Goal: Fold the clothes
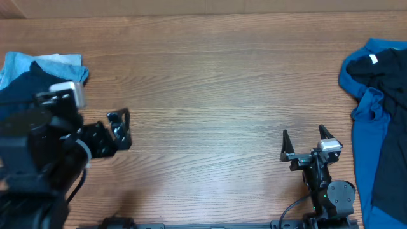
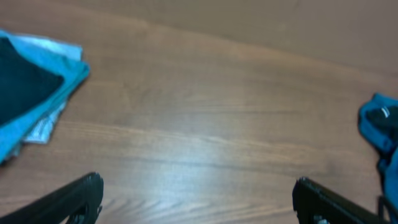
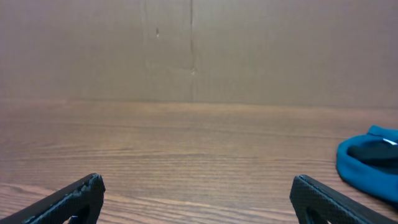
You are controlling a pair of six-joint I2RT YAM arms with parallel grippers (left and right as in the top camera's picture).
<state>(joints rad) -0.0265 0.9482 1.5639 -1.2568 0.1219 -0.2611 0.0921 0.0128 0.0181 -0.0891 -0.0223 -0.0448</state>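
I held left gripper (image 1: 122, 129) and right gripper (image 1: 304, 135) spread apart; crumpled royal blue fabric garment (image 1: 365, 108) lay far right.

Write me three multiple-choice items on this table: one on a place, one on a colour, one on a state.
1. The royal blue garment lies:
A. mid-table
B. at the right edge of the table
C. in the far left corner

2. The left pile shows dark navy plus:
A. red
B. yellow
C. light blue

3. The left hand and right hand are:
A. open and empty
B. shut on cloth
C. shut on nothing

Key:
1 B, overhead it lies along the right edge.
2 C, light blue lies under the navy.
3 A, each wrist view shows a wide, bare gap.
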